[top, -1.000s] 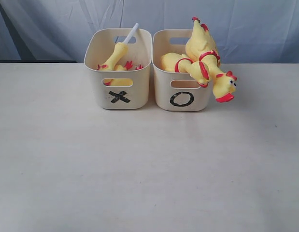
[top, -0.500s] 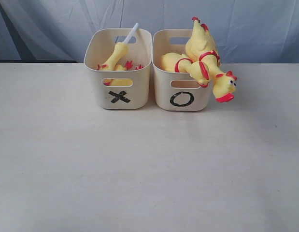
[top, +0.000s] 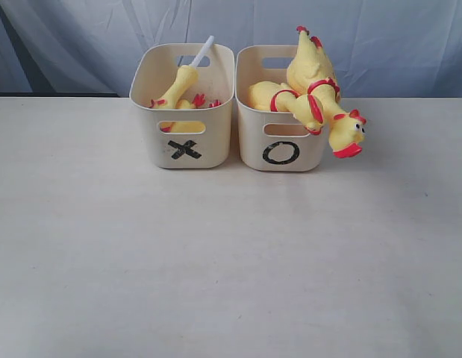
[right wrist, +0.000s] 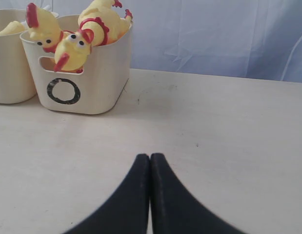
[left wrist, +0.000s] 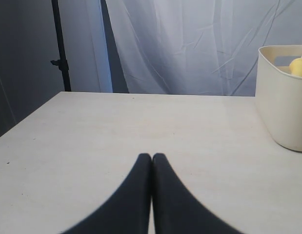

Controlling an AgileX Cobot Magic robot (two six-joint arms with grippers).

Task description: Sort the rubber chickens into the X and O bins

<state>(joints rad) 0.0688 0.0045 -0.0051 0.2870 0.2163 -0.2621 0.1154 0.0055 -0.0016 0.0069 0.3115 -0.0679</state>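
Chickens in both bins near the table's [top: 216, 261] far edge, grippers empty.
The left gripper [left wrist: 151, 158] is pinched closed on nothing. The X bin [top: 184, 153] holds the head-neck piece [top: 182, 80] and the headless body [top: 183, 127]. Just beside it, the O bin [top: 249, 127] holds two whole chickens [top: 309, 67], one head drooping over the rim. The right gripper [right wrist: 150, 158] is likewise closed and empty.

Both tubs, the X bin [top: 152, 142] and the O bin [top: 249, 145], look like smooth cream plastic with a soft satin sheen. The letters on them are dull black, and the X is kinda scuffy. The rubber chickens [top: 311, 71] are yellow rubber with a slight gloss. The tube [top: 201, 51] reads as smooth white plastic. The counter [top: 216, 261] is pale and matt with faint specks; its material is hard to call. The backdrop [top: 395, 37] is thin wrinkled cloth. The left hand [left wrist: 151, 158] and right hand [right wrist: 150, 157] are plain matt black.
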